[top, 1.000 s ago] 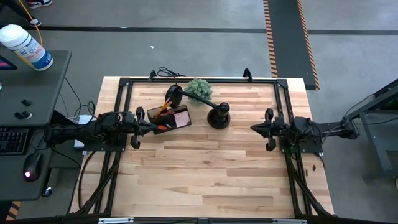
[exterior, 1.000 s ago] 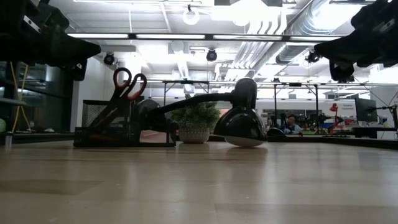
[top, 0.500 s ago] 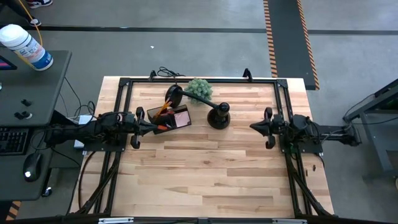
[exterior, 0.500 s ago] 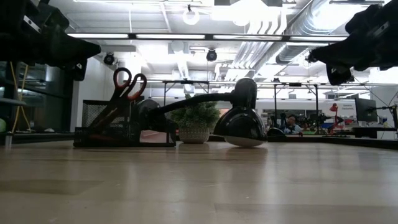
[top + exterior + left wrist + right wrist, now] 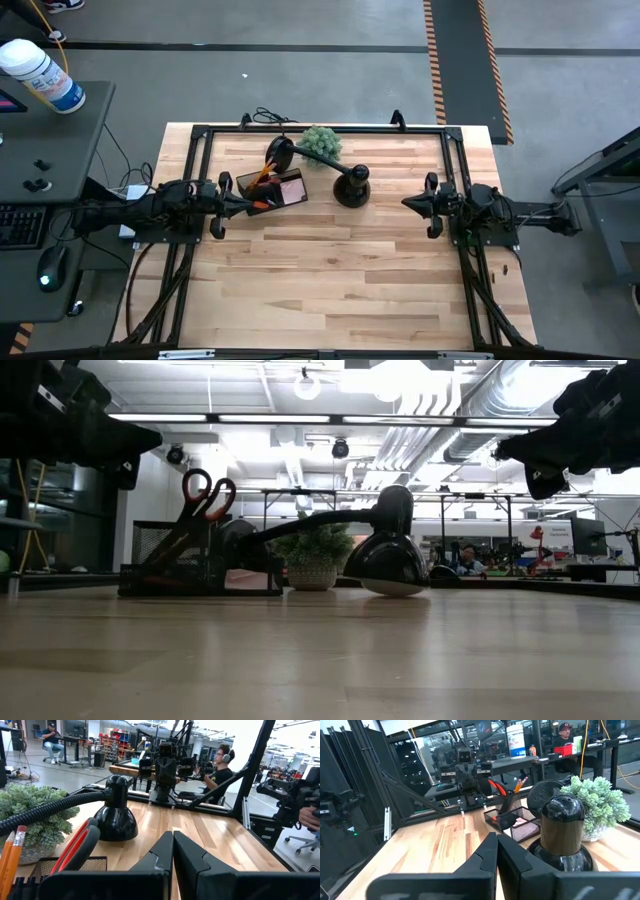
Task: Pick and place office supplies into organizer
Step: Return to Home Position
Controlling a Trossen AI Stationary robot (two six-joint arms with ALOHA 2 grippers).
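Right claw shifted slightly, fingers pressed together | left claw closed, at organizer

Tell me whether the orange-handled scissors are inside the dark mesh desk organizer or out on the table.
Inside. The orange-handled scissors stand handles-up in the dark mesh organizer.

Scissors, pencil upright in dark mesh organizer
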